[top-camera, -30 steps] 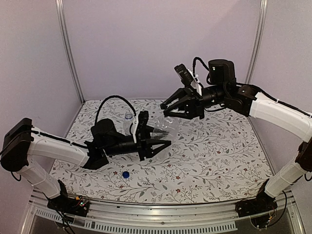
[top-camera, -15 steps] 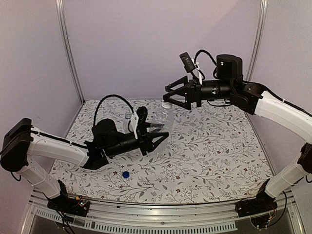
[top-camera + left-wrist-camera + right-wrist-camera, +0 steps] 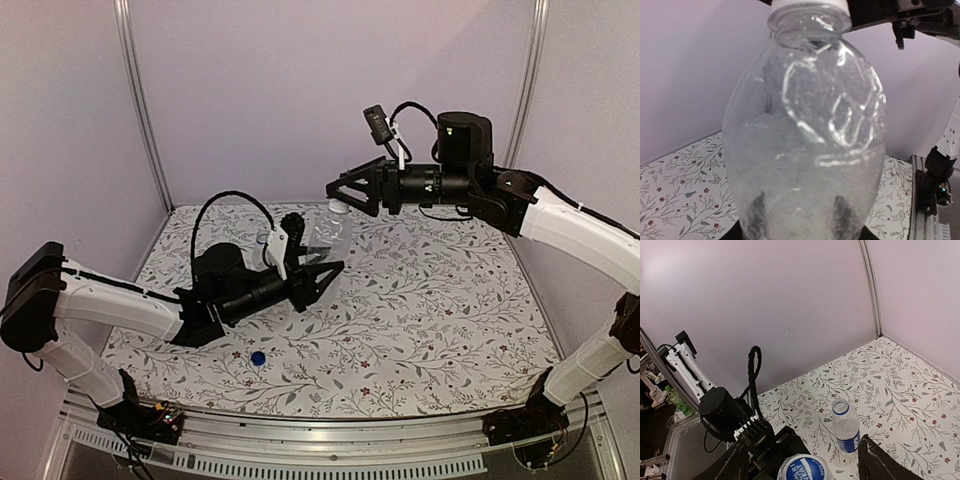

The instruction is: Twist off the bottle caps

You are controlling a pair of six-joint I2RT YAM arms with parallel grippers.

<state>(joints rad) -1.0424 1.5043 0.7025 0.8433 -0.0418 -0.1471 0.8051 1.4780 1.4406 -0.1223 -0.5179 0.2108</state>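
My left gripper [image 3: 318, 262] is shut on the plain clear bottle [image 3: 805, 150] around its middle and holds it tilted up off the table; its fingers [image 3: 757, 220] show dimly through the plastic. The whitish cap with a blue top [image 3: 805, 467] sits on this bottle's neck. My right gripper [image 3: 338, 198] is open, one finger on each side of that cap, not touching it. The labelled bottle [image 3: 846, 429] stands on the table without a cap. A solid blue cap [image 3: 258, 357] lies on the table near the front.
The flowered table cloth [image 3: 440, 310] covers the table, with pale walls and metal posts [image 3: 140, 100] around it. The left arm's black wrist and cable loop [image 3: 722, 412] lie below the right gripper.
My right gripper opened and now stands open around the cap. My left arm swung the plain bottle up and toward the back.
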